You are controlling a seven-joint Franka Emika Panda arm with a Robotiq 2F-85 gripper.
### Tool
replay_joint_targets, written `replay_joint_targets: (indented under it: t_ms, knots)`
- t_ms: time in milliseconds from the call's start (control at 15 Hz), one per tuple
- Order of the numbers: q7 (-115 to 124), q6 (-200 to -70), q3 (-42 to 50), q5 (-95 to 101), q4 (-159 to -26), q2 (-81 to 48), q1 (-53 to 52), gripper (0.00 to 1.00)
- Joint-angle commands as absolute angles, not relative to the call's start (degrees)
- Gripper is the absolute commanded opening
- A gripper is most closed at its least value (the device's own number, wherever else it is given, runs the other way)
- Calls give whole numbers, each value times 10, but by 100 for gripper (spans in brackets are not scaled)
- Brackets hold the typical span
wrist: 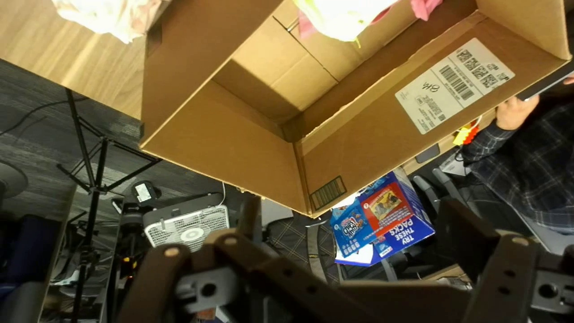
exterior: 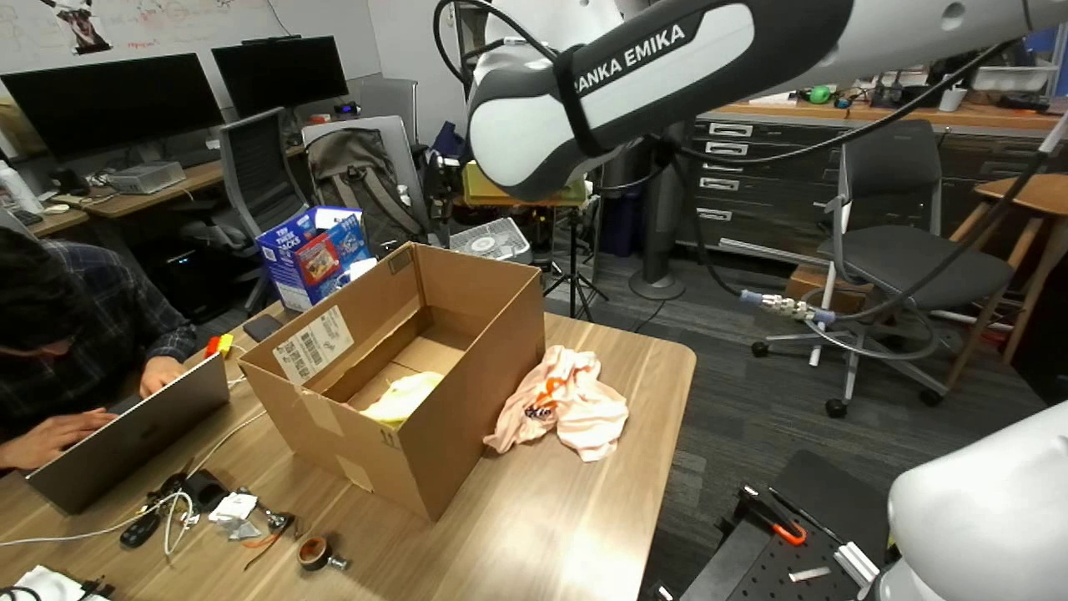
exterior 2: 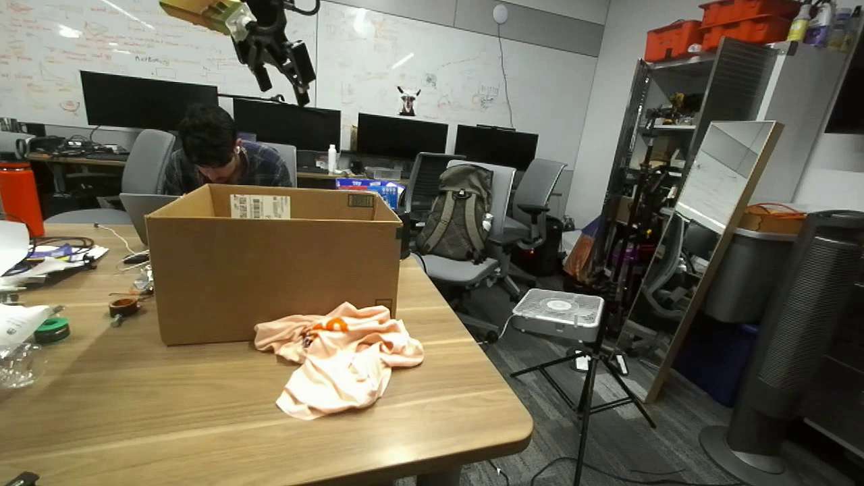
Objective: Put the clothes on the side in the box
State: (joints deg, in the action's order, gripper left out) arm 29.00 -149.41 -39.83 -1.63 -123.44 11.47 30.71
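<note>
The large brown box (exterior: 488, 388) stands upright on the table, a white label on the inside of one long wall. Inside it lies a pale yellow-green garment (exterior: 406, 398), and the wrist view also shows hot pink cloth (wrist: 425, 6) there. A cream-peach garment (exterior 2: 351, 364) with an orange print is crumpled on the tabletop beside the box, in both exterior views. At the wrist view's top edge, only part of this peach cloth (wrist: 107, 18) shows. My gripper (exterior 2: 283, 93) hangs high above box level, its fingers (wrist: 466, 237) wide apart and nothing between them.
A blue snack carton (exterior: 313, 255) sits behind the box. At the table, a person (exterior: 75, 334) works on a laptop (exterior: 142, 434). Cables and small parts, including a copper-coloured ring (exterior: 314, 553), lie near the box. A tripod (exterior 2: 587, 385) stands beyond the table edge.
</note>
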Motion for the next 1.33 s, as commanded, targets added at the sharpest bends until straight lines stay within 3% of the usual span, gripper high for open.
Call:
replay_joint_targets:
  t_ms: [0, 467, 1267]
  knots:
    - [300, -1453, -270, 24, -1228, 114, 198, 100]
    - [255, -1366, -119, 25, -1254, 129, 73, 100]
    - [260, -1317, -75, 177, -1273, 89, 57, 100]
